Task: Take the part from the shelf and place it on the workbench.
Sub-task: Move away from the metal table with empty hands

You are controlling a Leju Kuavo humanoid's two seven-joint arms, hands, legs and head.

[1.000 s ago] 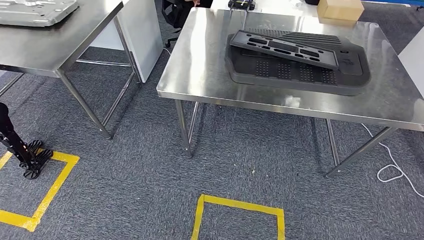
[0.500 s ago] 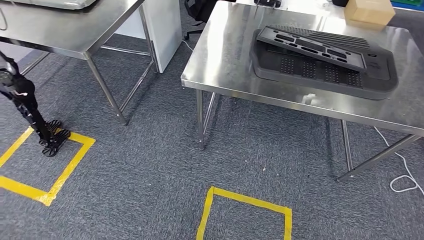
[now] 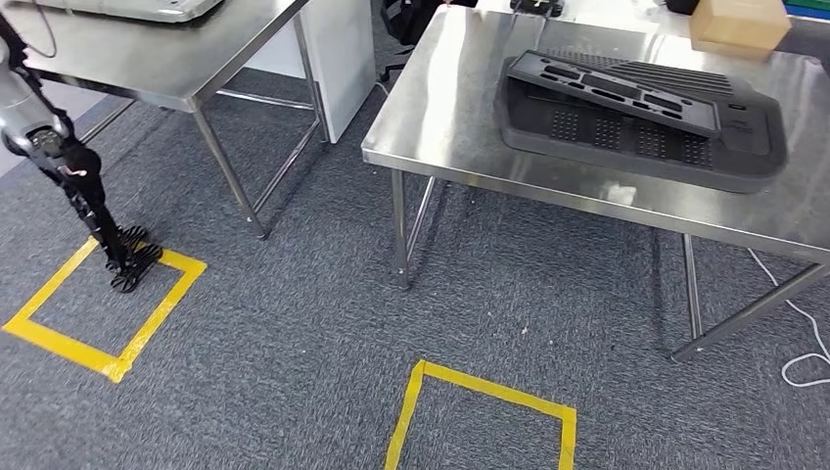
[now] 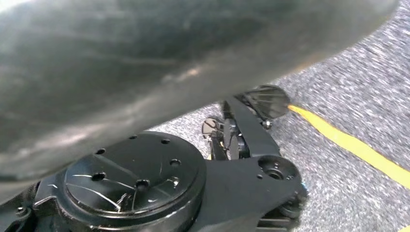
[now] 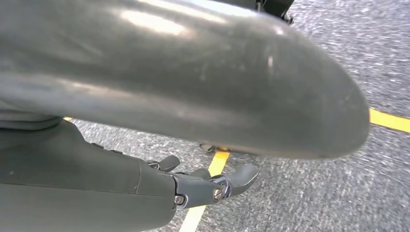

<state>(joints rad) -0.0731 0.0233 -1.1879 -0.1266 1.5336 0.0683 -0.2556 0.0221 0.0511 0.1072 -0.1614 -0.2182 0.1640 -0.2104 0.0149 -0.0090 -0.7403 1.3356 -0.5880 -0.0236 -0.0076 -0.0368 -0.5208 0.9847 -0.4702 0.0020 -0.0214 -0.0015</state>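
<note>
Part [image 3: 612, 90], a flat dark panel with slotted openings, lies on the steel workbench [image 3: 460, 117] in the head view. It rests tilted on a larger dark perforated tray [image 3: 724, 162], touching it along its underside. A cardboard box [image 3: 739, 24] stands on the white table behind the same bench, apart from the tray. A second steel table [image 3: 166, 64] stands to the left, carrying a light grey panel [image 3: 127, 8] at its far edge.

Right hand [image 5: 212, 186], in the right wrist view, hangs over grey carpet [image 3: 294, 343] with a strip of yellow tape [image 5: 387, 120] close by. Its fingers [image 5: 244, 175] are apart and loosely extended, with nothing between them. The hand is well apart from the part and does not touch it.

Left hand: the left wrist view is blurred, but its fingers are spread open and released.

Yellow tape squares [image 3: 484, 392] mark the carpet in front of the workbench.
</note>
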